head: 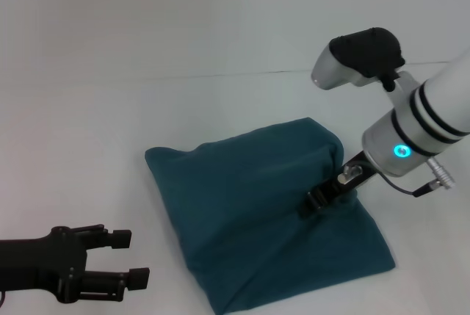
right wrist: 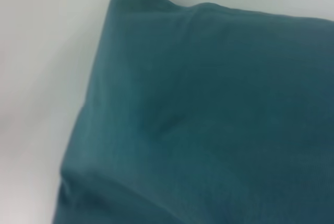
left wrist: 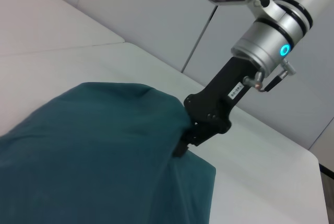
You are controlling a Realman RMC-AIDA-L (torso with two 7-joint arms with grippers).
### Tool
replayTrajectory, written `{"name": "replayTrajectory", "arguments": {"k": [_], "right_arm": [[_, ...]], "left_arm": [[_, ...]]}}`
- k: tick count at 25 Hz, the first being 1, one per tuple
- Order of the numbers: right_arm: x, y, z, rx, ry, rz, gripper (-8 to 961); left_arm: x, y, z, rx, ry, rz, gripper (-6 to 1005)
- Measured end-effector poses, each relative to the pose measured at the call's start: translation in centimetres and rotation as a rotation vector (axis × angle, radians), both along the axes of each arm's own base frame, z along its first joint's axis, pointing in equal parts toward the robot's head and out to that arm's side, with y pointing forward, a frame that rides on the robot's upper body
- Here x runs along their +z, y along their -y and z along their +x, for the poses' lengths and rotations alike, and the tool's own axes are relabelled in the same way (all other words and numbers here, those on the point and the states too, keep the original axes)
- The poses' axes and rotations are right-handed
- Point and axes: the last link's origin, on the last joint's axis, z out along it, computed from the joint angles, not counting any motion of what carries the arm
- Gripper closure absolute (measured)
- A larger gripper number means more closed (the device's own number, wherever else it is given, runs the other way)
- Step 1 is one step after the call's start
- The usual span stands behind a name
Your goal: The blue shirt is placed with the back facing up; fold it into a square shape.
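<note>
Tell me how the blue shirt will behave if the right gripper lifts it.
The blue shirt will probably sag: it already tents around the right gripper. It looks light, likely dragging across the table rather than sliding stiffly. The left gripper waits apart.

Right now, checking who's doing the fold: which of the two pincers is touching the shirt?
The right pincer: its tip is buried in the blue shirt, gripping a raised fold. The left pincer hangs open, off the cloth, over the table.

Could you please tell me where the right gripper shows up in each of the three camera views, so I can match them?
Head view: the right gripper is right of centre, dug into the blue shirt.
Left wrist view: the right gripper sits at centre, at the shirt's raised fold.
Right wrist view: not visible; only shirt and table.
Shared landmark: the blue shirt.
</note>
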Motion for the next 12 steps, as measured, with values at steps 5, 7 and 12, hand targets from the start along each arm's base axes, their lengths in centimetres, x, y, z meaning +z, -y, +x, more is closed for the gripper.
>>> {"name": "replayTrajectory", "arguments": {"k": [5, 7, 12], "right_arm": [[1.6, 0.6, 0.0, -0.038, -0.043, -0.058, 888], [2.2, 0.9, 0.0, -0.051, -0.06, -0.087, 897], [3.2, 1.8, 0.0, -0.082, -0.064, -0.176, 897]], "left_arm": [[0.0, -0.1, 0.1, -0.003, -0.001, -0.001, 95], [0.0, -0.1, 0.1, -0.005, -0.002, -0.001, 95], [0.0, -0.3, 0.3, -0.015, -0.008, -0.006, 95]]}}
